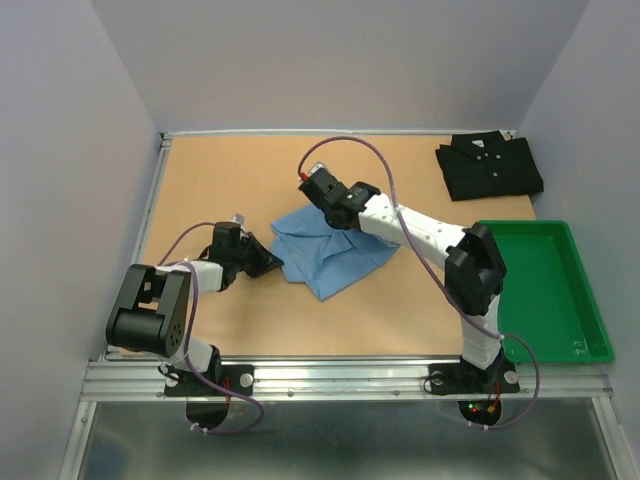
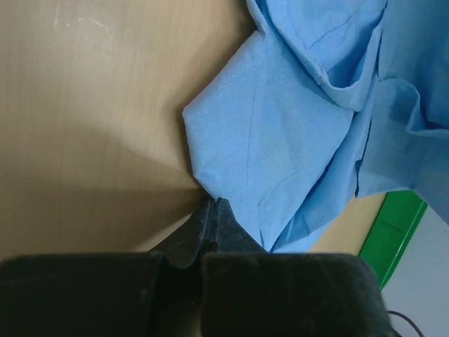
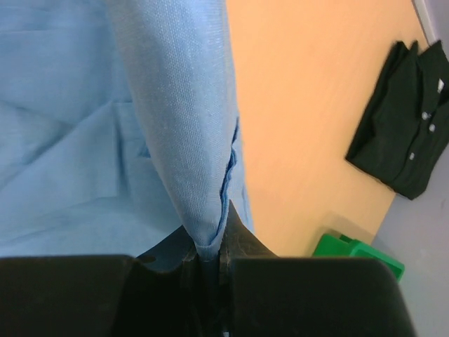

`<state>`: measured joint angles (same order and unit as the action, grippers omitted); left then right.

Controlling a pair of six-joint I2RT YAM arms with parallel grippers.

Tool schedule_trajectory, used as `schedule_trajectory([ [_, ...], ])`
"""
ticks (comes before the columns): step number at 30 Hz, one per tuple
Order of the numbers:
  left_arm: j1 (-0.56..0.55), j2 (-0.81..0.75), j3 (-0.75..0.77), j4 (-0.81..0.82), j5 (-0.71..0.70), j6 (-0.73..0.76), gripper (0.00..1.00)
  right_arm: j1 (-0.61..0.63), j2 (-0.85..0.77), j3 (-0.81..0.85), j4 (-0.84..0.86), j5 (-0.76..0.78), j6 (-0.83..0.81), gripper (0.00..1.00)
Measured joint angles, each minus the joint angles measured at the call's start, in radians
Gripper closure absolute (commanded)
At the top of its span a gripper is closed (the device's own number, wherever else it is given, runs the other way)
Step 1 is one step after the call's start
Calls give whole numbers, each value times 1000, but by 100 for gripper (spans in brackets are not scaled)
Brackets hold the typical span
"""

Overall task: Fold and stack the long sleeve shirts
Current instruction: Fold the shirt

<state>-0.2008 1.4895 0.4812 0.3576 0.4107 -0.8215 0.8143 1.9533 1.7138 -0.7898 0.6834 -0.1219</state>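
The light blue shirt (image 1: 335, 255) lies crumpled in the middle of the table. My right gripper (image 1: 342, 220) is shut on a raised fold of this shirt (image 3: 182, 126), and the cloth runs down between its jaws (image 3: 210, 247). My left gripper (image 1: 277, 264) is shut at the shirt's left corner, its tips (image 2: 212, 205) pinching the edge of the blue cloth (image 2: 280, 140). The black shirt (image 1: 489, 166) with small white buttons lies folded at the far right corner, also seen in the right wrist view (image 3: 403, 133). Neither gripper is near it.
A green plastic tray (image 1: 590, 300) stands at the right edge of the table, beside the right arm. Its corner shows in both wrist views (image 2: 393, 232) (image 3: 358, 253). Bare wood (image 1: 220, 180) lies left of the blue shirt.
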Motion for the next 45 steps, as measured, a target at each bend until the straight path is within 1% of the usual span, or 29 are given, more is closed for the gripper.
schedule_trajectory([
  [5, 0, 0, -17, 23, 14, -13, 100, 72, 86, 45, -18, -31, 99, 94],
  [11, 0, 0, -30, 45, 30, -27, 100, 88, 178, 105, -43, -132, 216, 93],
  [14, -1, 0, -30, 52, 34, -31, 100, 86, 199, 140, -45, -172, 263, 91],
  [16, -2, 0, -31, 55, 34, -32, 100, 82, 203, 157, -45, -200, 293, 89],
  [24, -10, 0, -43, 66, 37, -35, 100, 81, 215, 195, -44, -285, 377, 86],
  [26, -11, 0, -43, 67, 37, -35, 100, 82, 217, 196, -43, -298, 380, 77],
  [27, -13, 0, -43, 67, 37, -36, 100, 83, 219, 196, -43, -304, 381, 69],
  [30, -14, 0, -44, 69, 38, -37, 100, 84, 222, 196, -40, -338, 380, 55],
  [32, -14, -1, -45, 71, 38, -38, 100, 84, 222, 196, -40, -369, 380, 53],
  [42, -14, -27, -47, 59, 24, -40, 100, 85, 197, 187, -39, -508, 360, 51],
  [45, -15, -29, -47, 54, 20, -40, 100, 85, 152, 160, -37, -570, 351, 46],
])
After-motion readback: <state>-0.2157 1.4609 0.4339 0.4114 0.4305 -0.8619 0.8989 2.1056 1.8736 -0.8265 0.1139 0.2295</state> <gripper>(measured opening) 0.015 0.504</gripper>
